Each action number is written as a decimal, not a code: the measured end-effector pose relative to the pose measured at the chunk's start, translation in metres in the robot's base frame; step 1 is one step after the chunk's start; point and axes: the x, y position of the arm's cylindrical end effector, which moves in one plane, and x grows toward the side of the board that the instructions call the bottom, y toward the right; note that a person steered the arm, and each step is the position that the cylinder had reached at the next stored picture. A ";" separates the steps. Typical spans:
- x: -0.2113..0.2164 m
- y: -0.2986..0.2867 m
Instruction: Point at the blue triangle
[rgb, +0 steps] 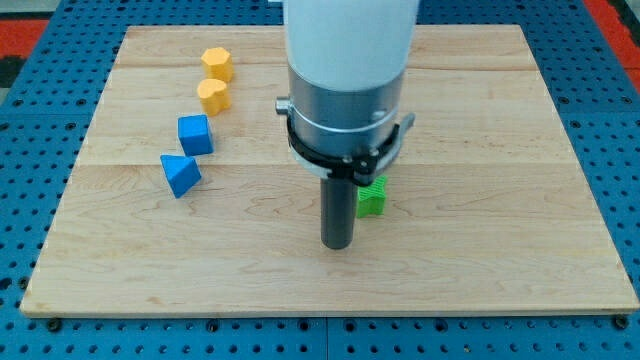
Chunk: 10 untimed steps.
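The blue triangle lies on the wooden board at the view's left. A blue cube sits just above it. My tip rests on the board below the centre, well to the right of the blue triangle and apart from it. A green block sits right beside the rod on its right, partly hidden by it.
Two yellow blocks stand in the upper left: a yellow hexagon and a yellow rounded block just below it. The arm's wide grey and white body covers the board's top centre. A blue pegboard surrounds the board.
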 end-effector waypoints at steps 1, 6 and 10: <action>0.015 -0.036; -0.025 -0.287; -0.046 -0.189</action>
